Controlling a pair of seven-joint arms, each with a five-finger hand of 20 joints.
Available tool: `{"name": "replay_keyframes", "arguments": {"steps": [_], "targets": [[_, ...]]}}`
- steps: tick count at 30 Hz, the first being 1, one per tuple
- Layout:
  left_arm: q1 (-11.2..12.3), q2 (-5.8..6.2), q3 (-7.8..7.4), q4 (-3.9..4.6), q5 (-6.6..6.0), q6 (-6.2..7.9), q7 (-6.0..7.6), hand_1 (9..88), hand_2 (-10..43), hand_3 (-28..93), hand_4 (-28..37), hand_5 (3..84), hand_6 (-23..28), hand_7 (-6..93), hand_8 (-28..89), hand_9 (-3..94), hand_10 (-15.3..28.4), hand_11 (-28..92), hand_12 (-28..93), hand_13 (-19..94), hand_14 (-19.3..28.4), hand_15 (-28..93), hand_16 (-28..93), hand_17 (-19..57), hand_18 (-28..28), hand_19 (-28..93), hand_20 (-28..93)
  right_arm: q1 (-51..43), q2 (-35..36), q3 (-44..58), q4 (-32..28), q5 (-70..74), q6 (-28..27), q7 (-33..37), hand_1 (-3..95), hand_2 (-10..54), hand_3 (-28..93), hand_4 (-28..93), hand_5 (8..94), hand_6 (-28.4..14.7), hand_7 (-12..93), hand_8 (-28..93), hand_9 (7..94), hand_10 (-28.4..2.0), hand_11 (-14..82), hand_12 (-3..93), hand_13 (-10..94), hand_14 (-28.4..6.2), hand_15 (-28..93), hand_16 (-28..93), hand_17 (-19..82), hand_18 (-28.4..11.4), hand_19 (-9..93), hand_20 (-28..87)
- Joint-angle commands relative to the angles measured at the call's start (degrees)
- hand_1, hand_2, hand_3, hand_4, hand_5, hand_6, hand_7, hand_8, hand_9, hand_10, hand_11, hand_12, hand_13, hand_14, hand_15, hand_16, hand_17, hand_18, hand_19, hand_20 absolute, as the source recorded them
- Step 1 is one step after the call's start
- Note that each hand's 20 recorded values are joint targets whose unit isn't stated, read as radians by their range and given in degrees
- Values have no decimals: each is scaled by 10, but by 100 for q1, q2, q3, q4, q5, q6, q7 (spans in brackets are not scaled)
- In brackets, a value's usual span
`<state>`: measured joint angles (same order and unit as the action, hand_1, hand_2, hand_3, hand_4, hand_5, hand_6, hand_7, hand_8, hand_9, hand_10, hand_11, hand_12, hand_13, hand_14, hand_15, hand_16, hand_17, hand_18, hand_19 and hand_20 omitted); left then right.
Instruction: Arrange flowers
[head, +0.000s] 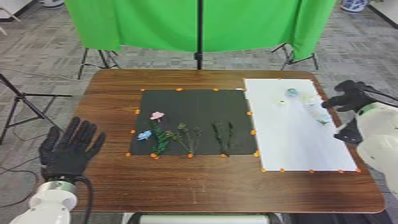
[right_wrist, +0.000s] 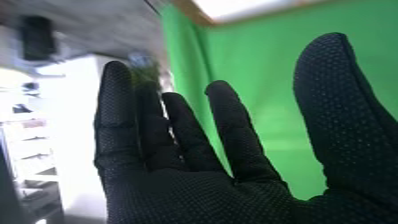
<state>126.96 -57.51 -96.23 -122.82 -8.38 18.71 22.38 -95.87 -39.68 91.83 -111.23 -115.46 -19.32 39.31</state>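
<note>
Your right hand was at the far right of the table in the head view, beside the right edge of the white sheet, with its fingers toward the sheet and its thumb lower down, toward the near side. The right wrist view showed it wide open, fingers straight and spread and the thumb standing well away from them, with nothing in its hold. Nearest to it you had a pale flower with a bluish head, lying on the white sheet just left of the gap between fingers and thumb. Farther to the left of that hand, toward the sheet's far end, lay a light blue-green flower, and near it a small yellowish flower. The other flowers lay well apart from your right hand, on the black mat left of the sheet: a pink flower and, nearer you and slightly left, a blue flower, with a leafy green stem beside them. To the right of these lay thin branching sprigs, then a pair of slender green stems, the closest on that mat to your right hand. Your left hand was out at the left side of the table, left of the mat and apart from the blue flower, open with its fingers extended and holding nothing.
</note>
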Motion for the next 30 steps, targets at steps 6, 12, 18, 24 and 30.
{"name": "replay_keyframes", "arguments": {"steps": [6,12,18,24,30], "targets": [[227,-89,-55,8,-77,4,-20,273,131,755,-283,465,71,182,-102,424,157,276,122,333,159,499,-62,-47,151,401,179,68,32,-284,1079,-74,344,-251,387,-95,753,-282,341,-62,142,-86,285,-177,69,149,237,-187,322,135,137,-223,574,192],[259,-112,-84,7,-189,53,-2,276,130,755,-283,467,73,189,-105,424,157,280,123,332,158,499,-62,-47,151,401,180,228,38,-486,1099,-100,910,-108,371,-95,737,-283,330,-86,138,-88,266,-217,67,143,263,-186,333,129,163,-224,589,192],[349,-127,-120,-35,-205,49,17,276,130,756,-283,470,75,189,-105,424,157,285,124,333,159,501,-62,-47,151,401,180,572,33,-813,1215,-199,692,-321,361,-95,735,-283,318,-93,128,-80,254,-220,62,145,268,-186,340,127,170,-218,595,189],[300,-116,-80,-23,-169,29,-28,277,129,757,-283,474,76,191,-106,425,157,287,124,333,159,501,-63,-47,151,401,180,1219,-82,-1353,1500,-122,130,-135,393,-95,739,-283,357,-65,148,-90,292,-173,78,139,287,-180,344,124,187,-224,628,198],[290,-112,-62,-16,-167,55,-68,279,129,757,-283,474,74,195,-106,425,157,288,124,334,159,502,-64,-47,150,402,181,1284,-108,-1687,1570,-440,248,-281,484,-95,746,-282,475,-23,196,-122,458,-141,128,133,431,-145,370,139,224,-218,679,224]]}}
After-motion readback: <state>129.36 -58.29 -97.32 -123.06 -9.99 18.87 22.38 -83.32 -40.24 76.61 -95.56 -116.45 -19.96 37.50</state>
